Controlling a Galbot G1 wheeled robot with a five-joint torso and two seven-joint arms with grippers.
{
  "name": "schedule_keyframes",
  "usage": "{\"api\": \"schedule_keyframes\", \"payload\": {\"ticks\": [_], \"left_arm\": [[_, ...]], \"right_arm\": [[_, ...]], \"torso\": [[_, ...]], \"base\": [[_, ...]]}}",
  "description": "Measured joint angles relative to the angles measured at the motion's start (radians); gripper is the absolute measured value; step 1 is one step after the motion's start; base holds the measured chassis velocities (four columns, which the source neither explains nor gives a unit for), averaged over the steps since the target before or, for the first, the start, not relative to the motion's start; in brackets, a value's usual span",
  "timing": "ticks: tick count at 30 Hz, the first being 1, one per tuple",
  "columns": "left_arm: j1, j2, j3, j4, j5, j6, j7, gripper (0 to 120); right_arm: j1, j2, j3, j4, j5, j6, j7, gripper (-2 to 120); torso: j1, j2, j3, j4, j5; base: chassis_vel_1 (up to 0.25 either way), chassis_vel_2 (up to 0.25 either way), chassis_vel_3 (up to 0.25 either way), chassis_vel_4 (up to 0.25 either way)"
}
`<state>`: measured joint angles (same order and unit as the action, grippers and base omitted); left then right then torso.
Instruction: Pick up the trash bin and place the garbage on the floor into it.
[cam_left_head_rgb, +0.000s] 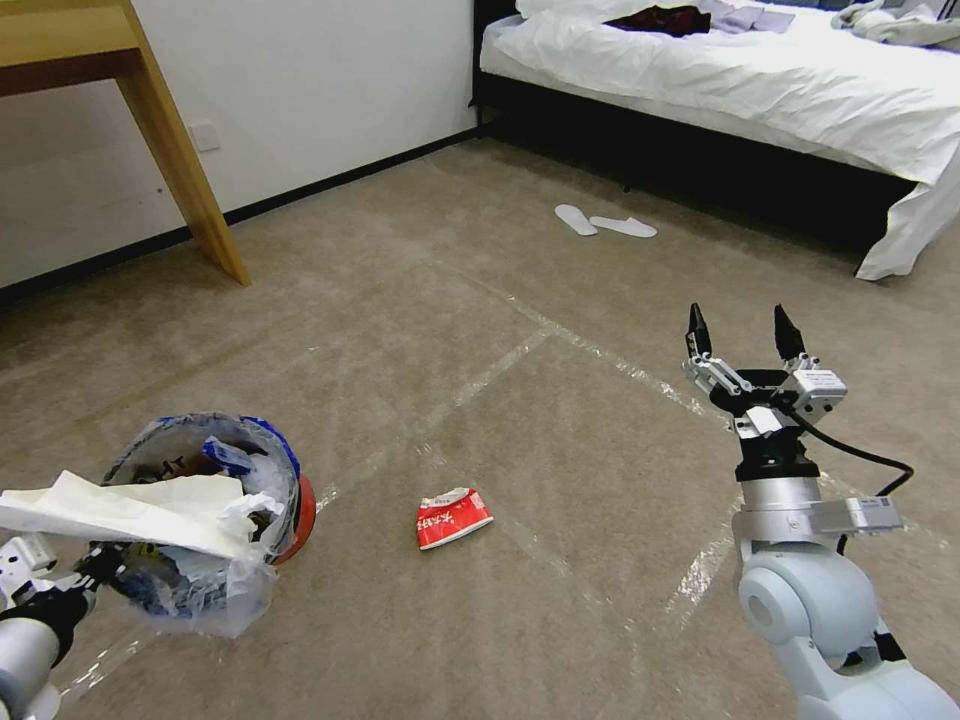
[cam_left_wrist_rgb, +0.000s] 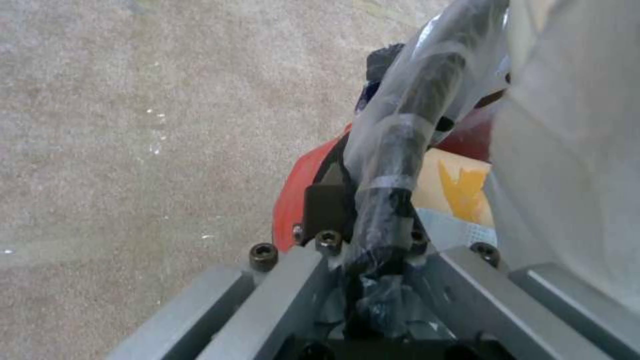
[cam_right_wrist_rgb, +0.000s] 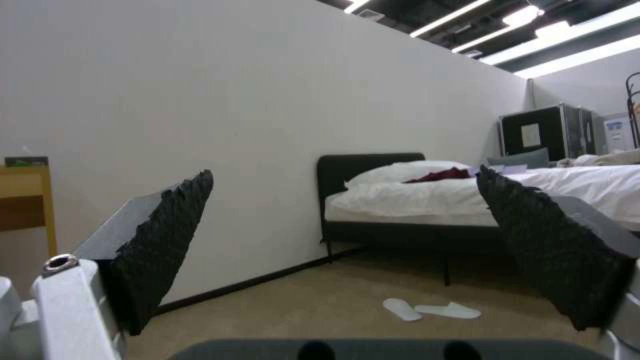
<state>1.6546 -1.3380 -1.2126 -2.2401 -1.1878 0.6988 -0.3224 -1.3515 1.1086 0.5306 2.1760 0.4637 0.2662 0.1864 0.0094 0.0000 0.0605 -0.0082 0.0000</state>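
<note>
The trash bin (cam_left_head_rgb: 215, 470), red with a clear printed liner, hangs tilted at the lower left, above the floor (cam_left_head_rgb: 520, 300). My left gripper (cam_left_head_rgb: 92, 572) is shut on its near rim. In the left wrist view the left gripper (cam_left_wrist_rgb: 377, 210) clamps the liner-wrapped rim (cam_left_wrist_rgb: 407, 125), beside the red wall (cam_left_wrist_rgb: 298, 187). A white sheet of paper (cam_left_head_rgb: 120, 508) sticks out of the bin over other garbage. One red crumpled wrapper (cam_left_head_rgb: 452, 517) lies on the carpet between the arms. My right gripper (cam_left_head_rgb: 745, 338) is raised to the right of the wrapper, open and holding nothing, and its black pads (cam_right_wrist_rgb: 167, 235) stand wide apart.
A wooden desk leg (cam_left_head_rgb: 185, 160) stands at the back left by the white wall. A bed (cam_left_head_rgb: 760, 90) with white sheets fills the back right, with two white slippers (cam_left_head_rgb: 605, 222) on the carpet before it. Clear tape lines (cam_left_head_rgb: 600, 352) cross the open carpet ahead.
</note>
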Motion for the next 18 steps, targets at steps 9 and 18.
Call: {"api": "schedule_keyframes", "payload": {"ticks": [9, 18], "left_arm": [[-0.009, 0.011, -0.002, 0.003, -0.009, 0.0, -0.001, 0], [-0.018, 0.011, 0.004, 0.014, -0.009, 0.001, -0.003, 0]], "right_arm": [[-0.003, 0.005, 0.008, -0.002, 0.001, -0.002, 0.0, 100], [0.006, 0.007, 0.003, -0.017, -0.008, -0.002, -0.007, 100]], "torso": [[0.0, 0.0, 0.0, -0.0001, 0.0], [0.0, 0.0, 0.0, 0.0, 0.0]], "base": [[0.0, 0.0, 0.0, 0.0], [0.0, 0.0, 0.0, 0.0]]}}
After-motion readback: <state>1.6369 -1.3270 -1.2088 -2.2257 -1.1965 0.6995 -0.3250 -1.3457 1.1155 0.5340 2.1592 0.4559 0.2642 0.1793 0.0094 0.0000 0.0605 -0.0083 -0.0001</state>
